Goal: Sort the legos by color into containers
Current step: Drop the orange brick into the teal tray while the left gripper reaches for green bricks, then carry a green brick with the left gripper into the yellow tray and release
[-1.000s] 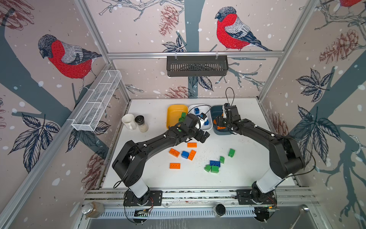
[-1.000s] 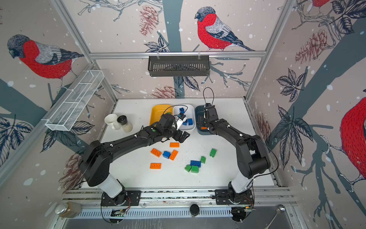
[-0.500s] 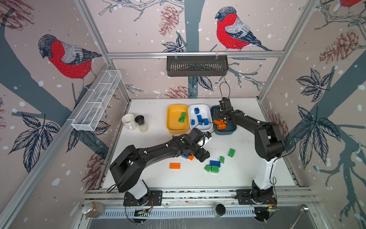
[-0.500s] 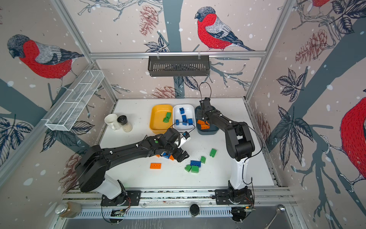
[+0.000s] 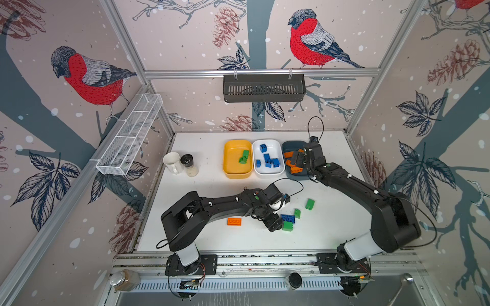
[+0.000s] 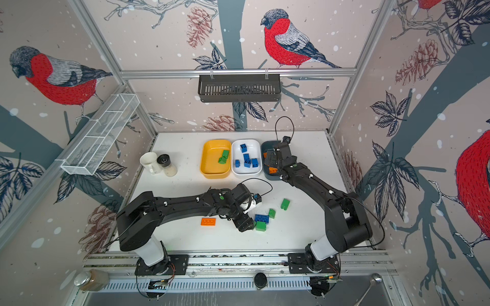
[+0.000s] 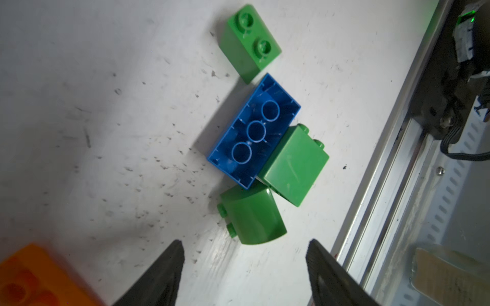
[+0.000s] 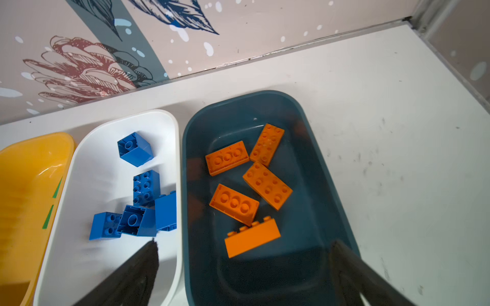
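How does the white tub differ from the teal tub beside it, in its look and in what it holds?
The white tub is white; the teal tub is dark blue-green. The white tub holds five blue bricks; the teal tub holds five orange bricks. The bricks in the white tub are chunky; those in the teal tub are flat. Both tubs have the same rounded shape and size and stand side by side.
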Robot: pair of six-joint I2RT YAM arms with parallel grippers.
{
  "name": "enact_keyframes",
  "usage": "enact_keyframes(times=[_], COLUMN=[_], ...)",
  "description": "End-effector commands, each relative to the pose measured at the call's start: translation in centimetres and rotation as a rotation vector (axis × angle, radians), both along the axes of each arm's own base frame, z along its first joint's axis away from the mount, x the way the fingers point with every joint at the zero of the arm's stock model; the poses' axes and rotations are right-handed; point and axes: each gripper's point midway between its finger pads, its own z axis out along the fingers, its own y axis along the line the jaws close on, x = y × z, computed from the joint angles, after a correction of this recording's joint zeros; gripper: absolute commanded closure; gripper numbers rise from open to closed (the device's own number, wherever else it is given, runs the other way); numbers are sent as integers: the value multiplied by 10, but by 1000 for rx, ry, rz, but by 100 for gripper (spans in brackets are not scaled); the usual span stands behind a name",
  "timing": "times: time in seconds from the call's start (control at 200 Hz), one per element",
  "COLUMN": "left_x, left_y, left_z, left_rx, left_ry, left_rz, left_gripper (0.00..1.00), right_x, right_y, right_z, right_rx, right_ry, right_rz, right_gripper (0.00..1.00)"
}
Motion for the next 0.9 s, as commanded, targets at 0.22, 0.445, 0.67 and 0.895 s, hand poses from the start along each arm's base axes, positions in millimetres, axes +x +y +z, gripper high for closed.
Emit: enact_keyframes(times=[0.22,0.445,0.67,0.895], left_x=[5,16,16,31], left_y=[-5,-3,-5,0], left_z=[-20,-33,-42,-40], left_rx=[68,127,155,171], left_ry=[-41,-93,-85,-130], left_rz=[43,59,29,68], left_gripper=[35,38,51,63], right_x=[-40,-56,-63,-71], right_y=[-52,-68,-80,-87], right_z=[14,28,36,51], right_rx=[-46,-79,-100,-72], right_ry=[-79,-103,-125,-203], right_rz=[-170,-208,-254,-280], right_gripper=[0,0,1,1])
